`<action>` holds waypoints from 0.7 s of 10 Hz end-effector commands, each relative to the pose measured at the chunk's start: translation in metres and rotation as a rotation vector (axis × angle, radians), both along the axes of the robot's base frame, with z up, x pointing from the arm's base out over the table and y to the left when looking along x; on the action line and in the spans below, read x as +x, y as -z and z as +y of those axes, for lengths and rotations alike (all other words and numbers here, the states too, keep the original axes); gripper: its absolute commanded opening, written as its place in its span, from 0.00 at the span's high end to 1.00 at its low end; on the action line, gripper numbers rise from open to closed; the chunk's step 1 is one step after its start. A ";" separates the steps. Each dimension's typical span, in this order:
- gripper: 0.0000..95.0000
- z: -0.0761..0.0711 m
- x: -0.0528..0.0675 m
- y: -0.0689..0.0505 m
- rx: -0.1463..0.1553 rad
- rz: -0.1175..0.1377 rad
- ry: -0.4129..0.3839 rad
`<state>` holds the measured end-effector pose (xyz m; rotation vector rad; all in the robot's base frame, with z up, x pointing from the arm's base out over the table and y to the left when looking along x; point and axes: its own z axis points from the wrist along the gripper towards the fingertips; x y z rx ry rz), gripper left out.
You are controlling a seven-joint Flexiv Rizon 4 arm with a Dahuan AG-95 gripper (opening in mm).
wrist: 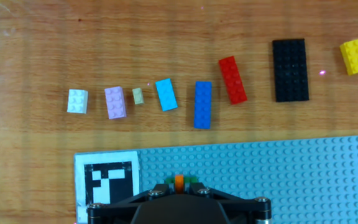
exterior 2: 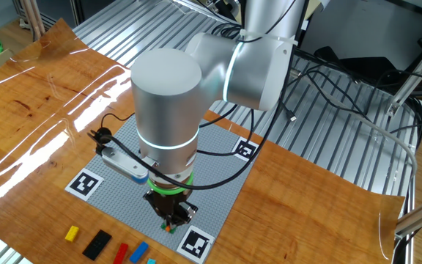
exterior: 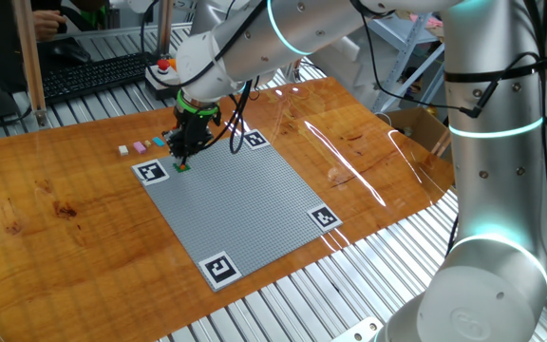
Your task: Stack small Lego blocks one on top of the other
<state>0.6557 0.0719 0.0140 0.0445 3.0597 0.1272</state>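
Pincer (wrist: 179,184) closed on orange block (wrist: 179,181), low over green block (wrist: 190,179) on baseplate (wrist: 291,174). Risk: misaligned studs, stack fails to seat.

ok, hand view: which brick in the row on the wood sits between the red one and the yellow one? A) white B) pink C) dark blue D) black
D: the black brick, the biggest in the row, lies between the red brick and the yellow brick.
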 end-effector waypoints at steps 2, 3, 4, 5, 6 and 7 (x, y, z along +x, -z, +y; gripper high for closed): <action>1.00 0.001 0.001 0.009 0.001 -0.013 0.001; 1.00 0.001 0.002 0.010 0.001 -0.020 0.003; 1.00 0.001 0.002 0.010 0.002 -0.020 0.004; 1.00 0.002 0.002 0.010 0.003 -0.021 0.008; 1.00 0.003 0.001 0.011 0.001 -0.025 0.014; 1.00 0.003 0.001 0.011 -0.001 -0.025 0.015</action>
